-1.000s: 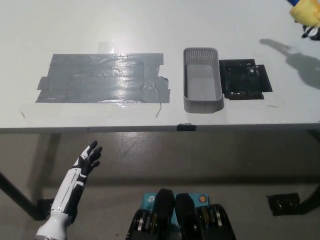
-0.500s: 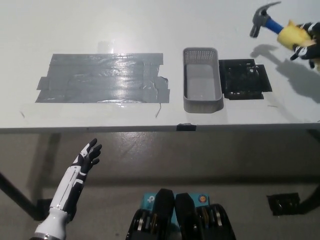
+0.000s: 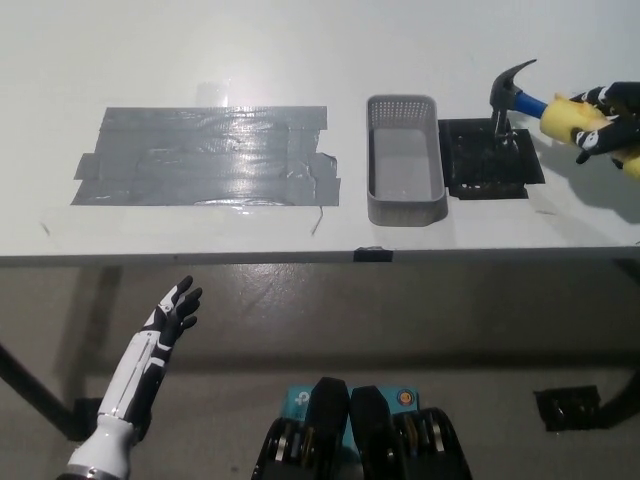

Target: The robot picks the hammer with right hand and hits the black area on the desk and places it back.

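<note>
The black right hand [image 3: 607, 122] grips the yellow-handled steel hammer [image 3: 530, 98] — its head has swung down onto the black square patch [image 3: 490, 160]; the strike lands. The white left hand [image 3: 172, 312] is held spread in front of the desk's near edge.

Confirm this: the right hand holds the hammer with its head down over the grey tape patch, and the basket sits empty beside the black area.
Wrong in one respect. In the head view the right hand holds the hammer with its head over the black area, not over the grey tape patch, which lies left of the basket. The basket is empty and beside the black area.
</note>
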You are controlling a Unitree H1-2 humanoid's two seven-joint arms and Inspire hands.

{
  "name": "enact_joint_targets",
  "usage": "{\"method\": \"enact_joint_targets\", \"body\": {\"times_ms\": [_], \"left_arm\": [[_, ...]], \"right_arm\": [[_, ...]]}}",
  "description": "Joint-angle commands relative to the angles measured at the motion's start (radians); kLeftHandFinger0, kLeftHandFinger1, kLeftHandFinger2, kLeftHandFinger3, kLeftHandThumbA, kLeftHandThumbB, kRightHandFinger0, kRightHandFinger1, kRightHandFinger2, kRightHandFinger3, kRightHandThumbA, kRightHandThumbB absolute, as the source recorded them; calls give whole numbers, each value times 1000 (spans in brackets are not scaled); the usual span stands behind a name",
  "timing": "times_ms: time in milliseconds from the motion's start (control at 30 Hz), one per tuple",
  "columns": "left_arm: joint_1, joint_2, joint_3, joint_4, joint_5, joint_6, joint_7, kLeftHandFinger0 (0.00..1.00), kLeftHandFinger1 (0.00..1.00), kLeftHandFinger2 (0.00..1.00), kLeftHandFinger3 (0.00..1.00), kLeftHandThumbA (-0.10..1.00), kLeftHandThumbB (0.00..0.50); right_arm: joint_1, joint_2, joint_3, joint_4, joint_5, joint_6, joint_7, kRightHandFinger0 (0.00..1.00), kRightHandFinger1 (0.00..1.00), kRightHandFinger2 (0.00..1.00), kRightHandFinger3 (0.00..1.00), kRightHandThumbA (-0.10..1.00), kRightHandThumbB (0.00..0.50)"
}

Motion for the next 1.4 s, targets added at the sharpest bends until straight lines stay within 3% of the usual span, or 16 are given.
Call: {"method": "enact_joint_targets", "body": {"times_ms": [0,200,267,367,567,700,900,967,1033,1100,1133,1233,1267,1367], "left_arm": [[-13,16,8,-32,-5,-11,-15,1000,1000,1000,1000,1000,9],[-13,13,10,-38,-7,8,-13,1000,1000,1000,1000,1000,0],[-14,14,10,-37,-8,7,-14,1000,1000,1000,1000,1000,0],[-15,13,10,-38,-12,10,-15,1000,1000,1000,1000,1000,0],[-15,14,8,-34,-7,3,-15,1000,1000,1000,1000,1000,0],[-17,15,9,-34,-5,6,-14,1000,1000,1000,1000,1000,2],[-21,15,8,-36,-10,10,-17,1000,1000,1000,1000,1000,0],[-22,15,5,-35,-5,10,-16,1000,1000,1000,1000,1000,0],[-21,15,6,-38,-5,9,-16,1000,1000,1000,1000,1000,3],[-21,15,6,-38,-4,9,-15,1000,1000,1000,1000,1000,4],[-24,17,7,-38,-5,11,-16,1000,1000,1000,1000,1000,1],[-25,16,7,-35,-4,8,-14,1000,1000,1000,1000,1000,0],[-26,17,8,-34,-7,6,-16,1000,1000,1000,1000,1000,0],[-24,15,8,-41,-7,19,-15,1000,1000,1000,1000,1000,1]], "right_arm": [[-64,-48,-8,-20,0,-66,0,0,473,827,832,-100,118],[-64,-55,-44,-32,27,-85,-6,0,509,844,902,-100,114],[-75,-54,-62,-18,38,-83,-6,27,551,853,982,-100,104],[-93,-64,-101,-59,57,-59,0,129,602,872,1000,-100,104],[-117,-69,-176,-126,103,16,19,92,507,813,1000,-100,63],[-138,-73,-203,-147,100,24,3,164,582,865,1000,-100,67],[-143,-73,-195,-133,87,8,15,160,556,857,917,-100,70],[-124,-71,-187,-132,88,-15,26,169,561,866,1000,-100,62],[-95,-68,-149,-137,48,-49,14,179,568,858,1000,-100,95],[-88,-73,-126,-139,38,-72,18,123,534,842,1000,-100,96],[-76,-63,-116,-124,33,-83,7,133,556,867,1000,-100,122],[-55,-49,-94,-96,35,-87,6,154,618,908,953,-100,138],[-36,-47,-76,-91,26,-123,8,114,594,882,938,-100,121],[7,-41,-19,-90,-11,-147,-6,88,556,863,892,-100,143]]}}
